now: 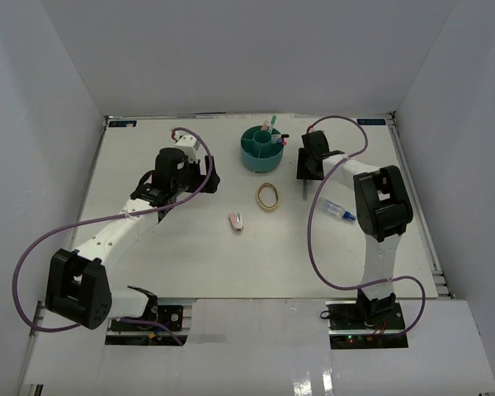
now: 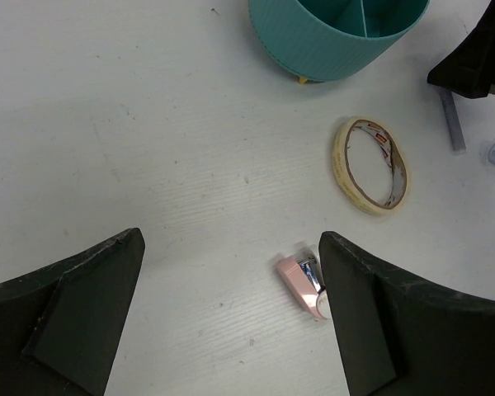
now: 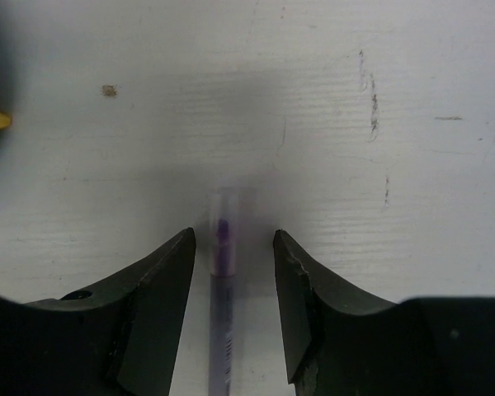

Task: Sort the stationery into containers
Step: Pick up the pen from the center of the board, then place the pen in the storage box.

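The right hand (image 3: 233, 239) is low over the table (image 3: 371, 91), just right of the teal organizer (image 1: 260, 163). Its fingers are parted on either side of a thin pen (image 3: 221, 280) that lies flat. A sliver of table shows on each side of the pen, so the hand is unclenched and grips nothing. The pen's near end is cut off by the edge of the wrist view, its far tip is blurred, and from above the hand covers part of it. The left hand (image 2: 231, 239) hangs spread wide and empty to the left of the organizer. Between the arms lies a tan ring (image 2: 341, 161), seemingly a roll of tape. Nearer is a small pink item (image 2: 299, 283) with a shiny end, seemingly a stapler. A clear bottle (image 1: 337, 209) with a blue cap lies further right, close to the right arm. Several pens (image 1: 270, 127) stand in the organizer's far compartments, their colours hard to tell apart.
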Controlling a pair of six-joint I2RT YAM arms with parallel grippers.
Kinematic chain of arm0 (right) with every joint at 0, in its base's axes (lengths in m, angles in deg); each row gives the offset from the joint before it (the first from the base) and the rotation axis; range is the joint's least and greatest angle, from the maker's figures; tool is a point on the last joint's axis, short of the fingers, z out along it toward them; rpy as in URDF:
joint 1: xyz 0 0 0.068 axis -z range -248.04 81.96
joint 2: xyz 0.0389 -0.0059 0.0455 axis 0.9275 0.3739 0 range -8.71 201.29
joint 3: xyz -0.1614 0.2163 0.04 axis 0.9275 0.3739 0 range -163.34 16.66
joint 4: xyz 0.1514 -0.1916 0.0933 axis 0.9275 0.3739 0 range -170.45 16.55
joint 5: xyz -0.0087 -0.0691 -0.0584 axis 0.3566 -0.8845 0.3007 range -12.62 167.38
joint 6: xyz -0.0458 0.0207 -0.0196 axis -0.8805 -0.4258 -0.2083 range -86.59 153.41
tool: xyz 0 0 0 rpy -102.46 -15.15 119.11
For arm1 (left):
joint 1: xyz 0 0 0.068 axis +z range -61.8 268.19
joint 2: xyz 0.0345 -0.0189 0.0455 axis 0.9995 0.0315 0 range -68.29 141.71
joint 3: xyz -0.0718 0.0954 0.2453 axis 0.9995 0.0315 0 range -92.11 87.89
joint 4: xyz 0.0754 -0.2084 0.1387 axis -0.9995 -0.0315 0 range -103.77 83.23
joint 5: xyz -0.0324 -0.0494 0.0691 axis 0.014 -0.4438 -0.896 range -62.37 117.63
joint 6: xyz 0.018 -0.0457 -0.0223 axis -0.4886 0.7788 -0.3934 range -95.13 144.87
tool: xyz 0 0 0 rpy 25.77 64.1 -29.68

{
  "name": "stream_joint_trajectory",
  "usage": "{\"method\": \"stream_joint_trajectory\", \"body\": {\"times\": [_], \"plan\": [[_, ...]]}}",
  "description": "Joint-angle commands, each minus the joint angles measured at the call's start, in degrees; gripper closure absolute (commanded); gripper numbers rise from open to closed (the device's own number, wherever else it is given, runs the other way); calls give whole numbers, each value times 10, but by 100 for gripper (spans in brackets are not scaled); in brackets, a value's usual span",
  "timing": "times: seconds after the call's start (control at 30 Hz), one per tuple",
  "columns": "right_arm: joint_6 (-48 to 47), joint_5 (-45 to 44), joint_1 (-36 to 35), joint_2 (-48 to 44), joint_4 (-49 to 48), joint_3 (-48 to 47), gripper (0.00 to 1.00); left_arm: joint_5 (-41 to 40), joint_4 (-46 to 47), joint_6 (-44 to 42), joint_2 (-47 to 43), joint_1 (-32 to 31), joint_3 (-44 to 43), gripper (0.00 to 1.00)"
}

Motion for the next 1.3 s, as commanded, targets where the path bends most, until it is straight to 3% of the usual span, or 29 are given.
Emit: {"method": "stream_joint_trajectory", "body": {"times": [0.0, 0.2, 0.47, 0.73, 0.97, 1.1, 1.27], "plan": [[8, 11, 1, 10, 12, -26, 51, 12, -3, 3, 0, -1, -23, 2], [7, 12, 1, 15, 13, -26, 63, 17, -3, 4, 0, -1, -24, 2], [6, 20, 1, -17, 16, -12, 92, 31, -1, 5, 0, -1, -23, 2], [12, 96, -4, -181, -47, 93, 92, 142, 13, 6, -1, -2, -32, 2], [33, 236, -25, -304, -194, 190, 92, 247, 39, 0, 9, -18, -41, 2], [46, 259, -34, -330, -289, 203, 92, 244, 33, -6, -7, -30, -43, 2], [51, 256, -37, -316, -385, 181, 92, 131, 26, -20, -59, -30, -16, 2]]}}
